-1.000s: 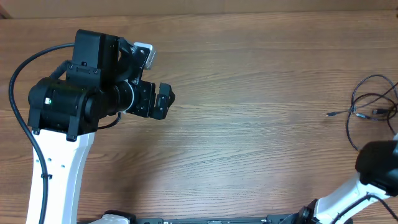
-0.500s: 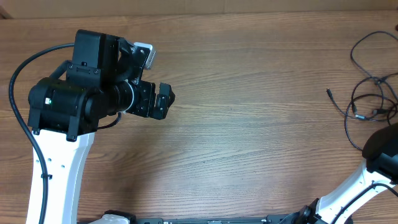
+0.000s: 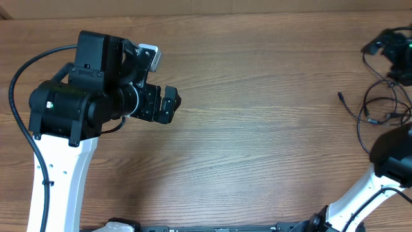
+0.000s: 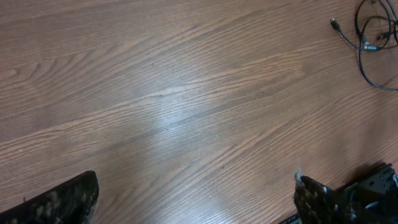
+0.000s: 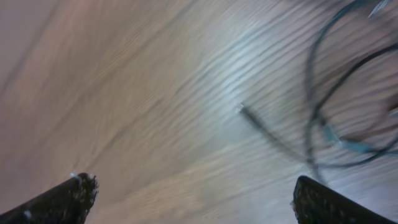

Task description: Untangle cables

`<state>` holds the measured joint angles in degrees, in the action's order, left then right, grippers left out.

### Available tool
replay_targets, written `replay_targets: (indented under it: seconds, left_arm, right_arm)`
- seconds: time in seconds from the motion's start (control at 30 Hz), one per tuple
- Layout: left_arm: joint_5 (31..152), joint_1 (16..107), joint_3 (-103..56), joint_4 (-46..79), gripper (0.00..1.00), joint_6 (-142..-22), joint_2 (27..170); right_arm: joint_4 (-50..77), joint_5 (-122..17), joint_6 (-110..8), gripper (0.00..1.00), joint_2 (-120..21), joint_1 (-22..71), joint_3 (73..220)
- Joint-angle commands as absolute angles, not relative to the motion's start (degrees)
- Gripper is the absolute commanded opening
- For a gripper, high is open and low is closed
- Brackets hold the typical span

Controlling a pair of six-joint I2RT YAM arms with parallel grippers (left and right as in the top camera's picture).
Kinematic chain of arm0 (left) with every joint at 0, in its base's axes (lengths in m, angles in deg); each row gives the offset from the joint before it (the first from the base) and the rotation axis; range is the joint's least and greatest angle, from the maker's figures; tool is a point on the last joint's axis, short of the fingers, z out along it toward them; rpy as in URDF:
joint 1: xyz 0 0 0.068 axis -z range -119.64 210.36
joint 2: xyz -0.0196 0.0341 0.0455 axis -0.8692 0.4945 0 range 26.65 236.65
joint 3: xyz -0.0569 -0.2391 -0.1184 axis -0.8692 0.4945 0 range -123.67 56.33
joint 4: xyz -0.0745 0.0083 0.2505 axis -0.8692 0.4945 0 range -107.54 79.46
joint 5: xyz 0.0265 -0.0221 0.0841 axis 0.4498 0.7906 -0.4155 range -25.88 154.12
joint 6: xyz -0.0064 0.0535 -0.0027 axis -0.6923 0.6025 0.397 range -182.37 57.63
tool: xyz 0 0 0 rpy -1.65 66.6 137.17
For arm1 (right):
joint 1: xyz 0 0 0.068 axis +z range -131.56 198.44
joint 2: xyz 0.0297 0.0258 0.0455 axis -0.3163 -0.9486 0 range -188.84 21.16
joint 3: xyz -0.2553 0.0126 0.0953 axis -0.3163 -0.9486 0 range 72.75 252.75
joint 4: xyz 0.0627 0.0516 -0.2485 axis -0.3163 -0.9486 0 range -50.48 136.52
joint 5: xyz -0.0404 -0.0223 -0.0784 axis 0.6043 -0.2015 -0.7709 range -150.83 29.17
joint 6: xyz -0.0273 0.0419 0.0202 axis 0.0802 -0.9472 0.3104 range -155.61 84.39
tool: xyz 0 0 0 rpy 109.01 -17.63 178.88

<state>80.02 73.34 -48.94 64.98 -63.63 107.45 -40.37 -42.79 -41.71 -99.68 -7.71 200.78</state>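
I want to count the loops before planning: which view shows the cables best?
Overhead: the cables lie sharp, most loops visible, some cut by the frame. Left wrist shows a small cropped corner; right wrist is closer but blurred.

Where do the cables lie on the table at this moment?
In the overhead view, the cables lie at the far right edge of the table, just below the right gripper.
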Motion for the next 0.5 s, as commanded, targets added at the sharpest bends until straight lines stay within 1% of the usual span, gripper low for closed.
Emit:
replay_targets:
  seconds: [0.0, 0.03, 0.07, 0.17, 0.23, 0.27, 0.3, 0.47]
  left_arm:
    - [80.44, 73.14, -49.58, 64.79, 1.0, -62.53, 107.67]
    - [80.46, 73.14, -49.55, 64.79, 1.0, -62.53, 107.67]
    - [80.46, 73.14, -49.58, 64.79, 1.0, -62.53, 107.67]
    - [80.46, 73.14, -49.58, 64.79, 1.0, -62.53, 107.67]
    - [80.44, 73.14, -49.55, 64.79, 1.0, -62.53, 107.67]
    - [80.46, 73.14, -49.58, 64.79, 1.0, -62.53, 107.67]
    - [80.46, 73.14, -49.58, 64.79, 0.99, -62.53, 107.67]
    - [80.46, 73.14, -49.58, 64.79, 1.0, -62.53, 107.67]
  right_arm:
    - [-43.8, -44.47, -40.8, 1.0, -98.89, -3.25, 201.0]
    - [-46.25, -51.99, -45.5, 1.0, -97.67, -0.23, 201.0]
    - [-47.54, -56.47, -48.62, 1.0, -96.42, 1.84, 201.0]
    - [-49.05, -55.2, -49.58, 1.0, -90.52, 9.91, 201.0]
    - [-49.33, -56.38, -50.85, 1.0, -88.2, 13.47, 201.0]
    - [-50.21, -61.72, -54.28, 1.0, -85.23, 19.15, 201.0]
    - [-50.51, -63.97, -55.2, 1.0, -84.23, 21.84, 201.0]
    - [-50.54, -67.79, -58.74, 1.0, -82.83, 32.14, 200.8]
